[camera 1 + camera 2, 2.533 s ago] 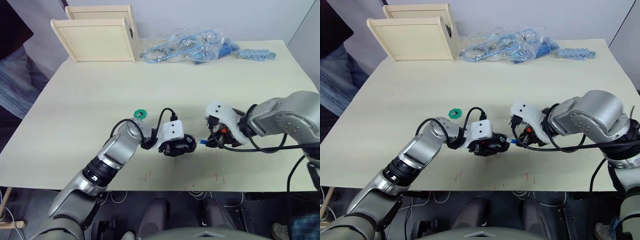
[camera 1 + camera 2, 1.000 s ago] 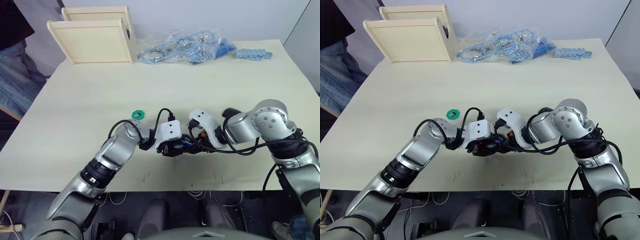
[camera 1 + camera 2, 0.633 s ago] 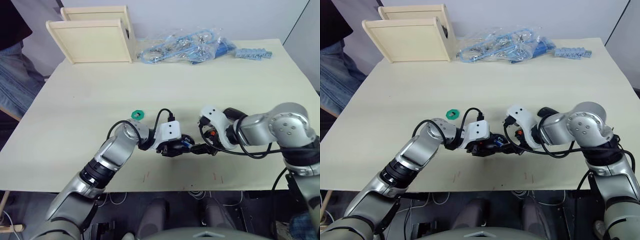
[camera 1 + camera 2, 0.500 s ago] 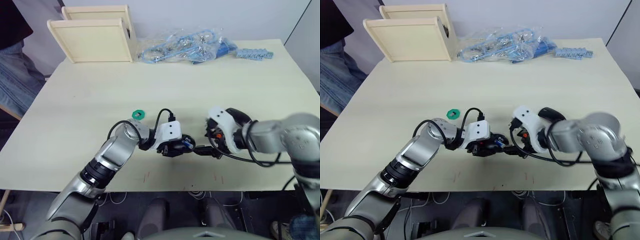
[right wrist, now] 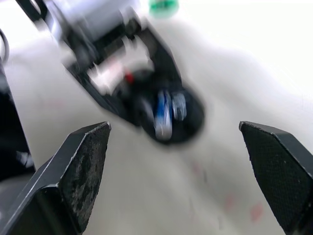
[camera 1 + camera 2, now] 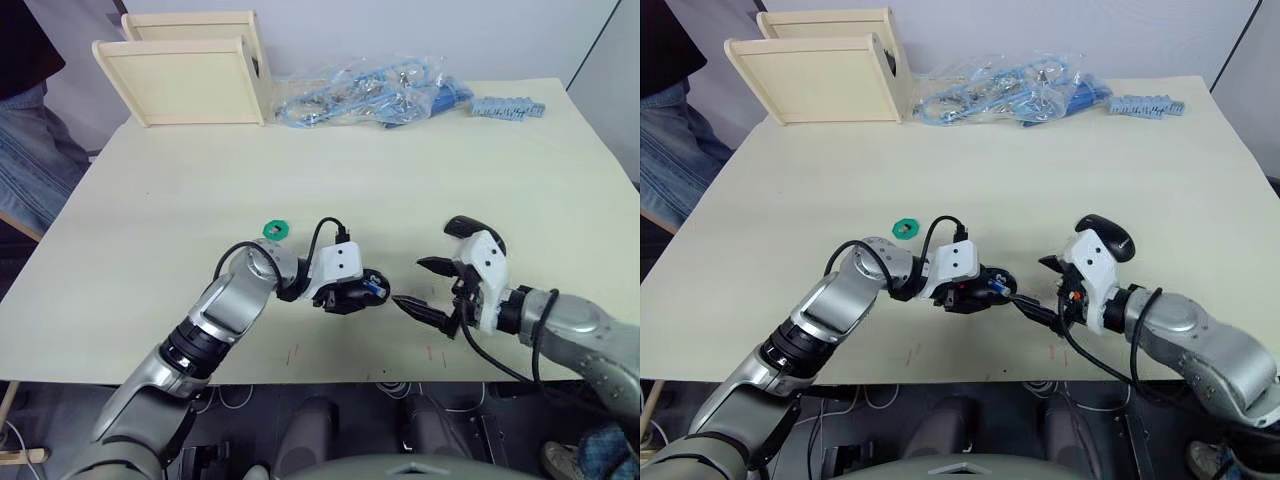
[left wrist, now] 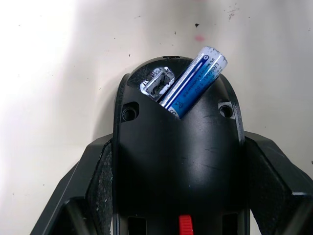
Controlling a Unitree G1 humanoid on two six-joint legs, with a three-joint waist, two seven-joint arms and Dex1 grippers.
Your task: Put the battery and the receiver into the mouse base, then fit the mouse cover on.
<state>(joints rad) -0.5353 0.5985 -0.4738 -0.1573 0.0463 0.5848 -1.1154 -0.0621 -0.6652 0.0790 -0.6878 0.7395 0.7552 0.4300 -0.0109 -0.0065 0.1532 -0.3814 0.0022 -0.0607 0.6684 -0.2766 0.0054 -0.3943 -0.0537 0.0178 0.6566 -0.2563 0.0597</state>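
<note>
Left tool (image 7: pixel 178 196) clamped on mouse base (image 7: pixel 178 161), battery (image 7: pixel 194 81) print visible, right tool (image 6: pixel 428 287) apart.

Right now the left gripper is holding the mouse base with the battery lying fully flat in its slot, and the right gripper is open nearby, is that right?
Not quite. The battery is not flat: in the left wrist view it sits tilted, its white end poking up past the mouse base rim. The rest holds: the left gripper grips the base, and the right gripper is open nearby.
</note>
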